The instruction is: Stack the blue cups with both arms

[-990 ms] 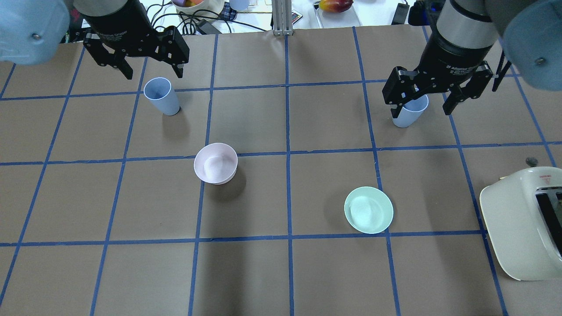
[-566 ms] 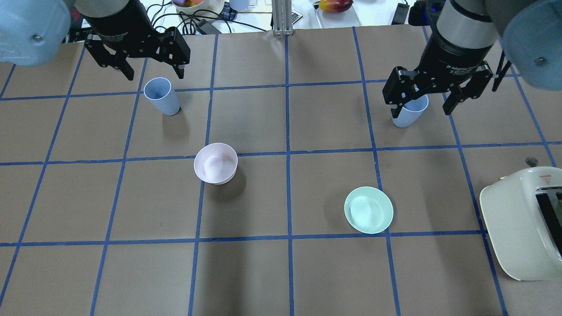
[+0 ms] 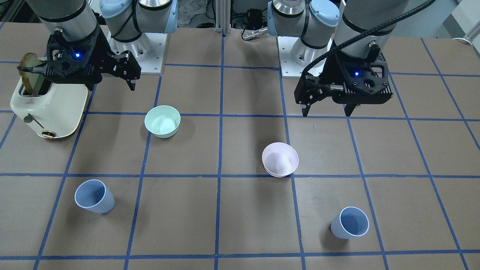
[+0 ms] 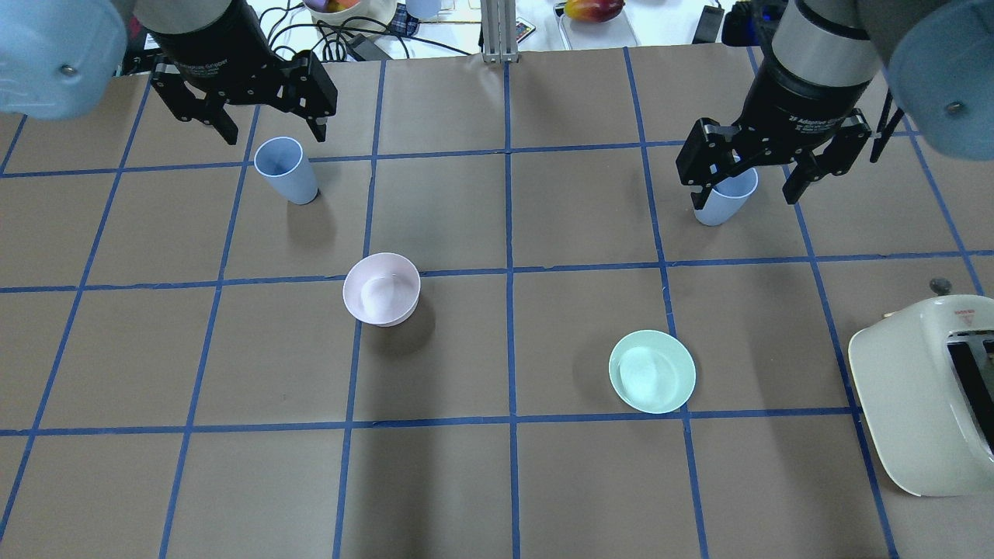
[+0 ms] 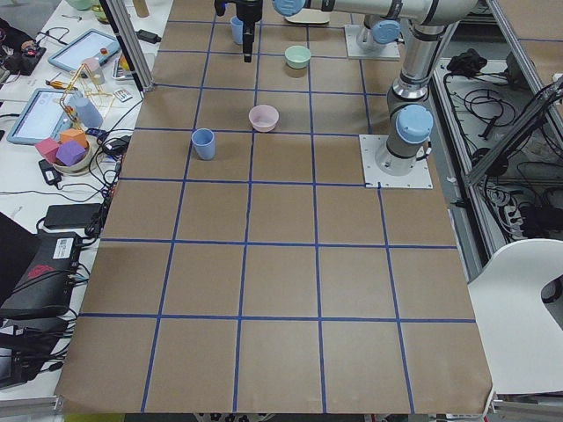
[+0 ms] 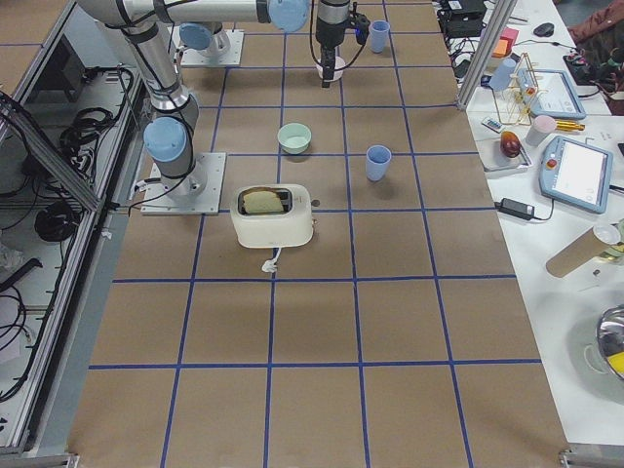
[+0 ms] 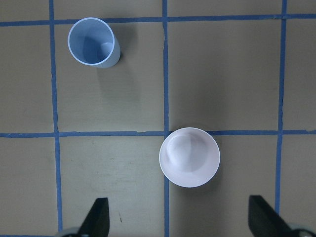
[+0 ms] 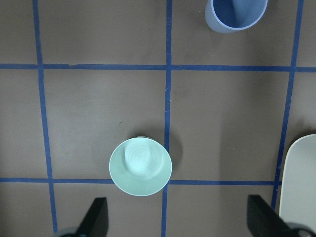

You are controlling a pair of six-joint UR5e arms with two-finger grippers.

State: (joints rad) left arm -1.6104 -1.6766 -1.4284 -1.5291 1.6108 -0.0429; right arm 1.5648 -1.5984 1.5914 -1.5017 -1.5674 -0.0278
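Note:
Two pale blue cups stand upright and apart on the table. One (image 4: pixel 286 169) is on the left side and also shows in the front view (image 3: pixel 350 222) and the left wrist view (image 7: pixel 94 42). The other (image 4: pixel 722 203) is on the right side and shows in the front view (image 3: pixel 93 196) and the right wrist view (image 8: pixel 236 14). My left gripper (image 4: pixel 273 133) hangs open and empty high above the table. My right gripper (image 4: pixel 744 200) is also open, empty and raised, and partly hides the right cup in the overhead view.
A pale pink bowl (image 4: pixel 381 289) sits between the cups, nearer the left one. A mint-green bowl (image 4: pixel 651 371) sits right of centre. A cream toaster (image 4: pixel 924 396) holding a slice of toast stands at the right edge. Clutter lies beyond the far edge.
The left gripper has shifted very slightly downward. The right gripper, cups and bowls have not moved.

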